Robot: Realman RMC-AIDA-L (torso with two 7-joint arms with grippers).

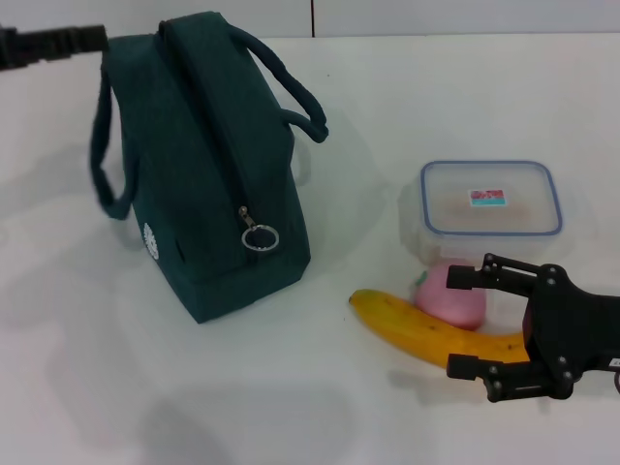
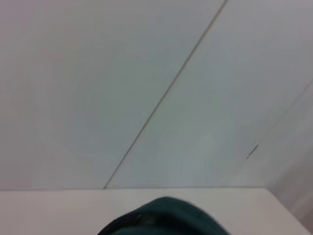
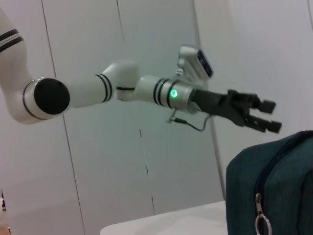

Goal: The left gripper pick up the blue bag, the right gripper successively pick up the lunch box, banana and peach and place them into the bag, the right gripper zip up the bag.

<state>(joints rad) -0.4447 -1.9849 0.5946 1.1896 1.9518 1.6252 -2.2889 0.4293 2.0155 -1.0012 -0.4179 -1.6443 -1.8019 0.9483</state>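
Note:
The blue bag stands upright on the white table, zipped shut, its ring pull hanging at the near end. My left gripper is at the bag's far upper left, beside one handle loop. Seen from the right wrist, the left gripper is open just above the bag with nothing between its fingers. The lunch box sits at the right with its lid on. In front of it lie the peach and the banana. My right gripper is open, close over the banana's right end.
The white table runs to a pale wall with a dark seam behind. The left wrist view shows only the wall, the table's far edge and the top of the bag.

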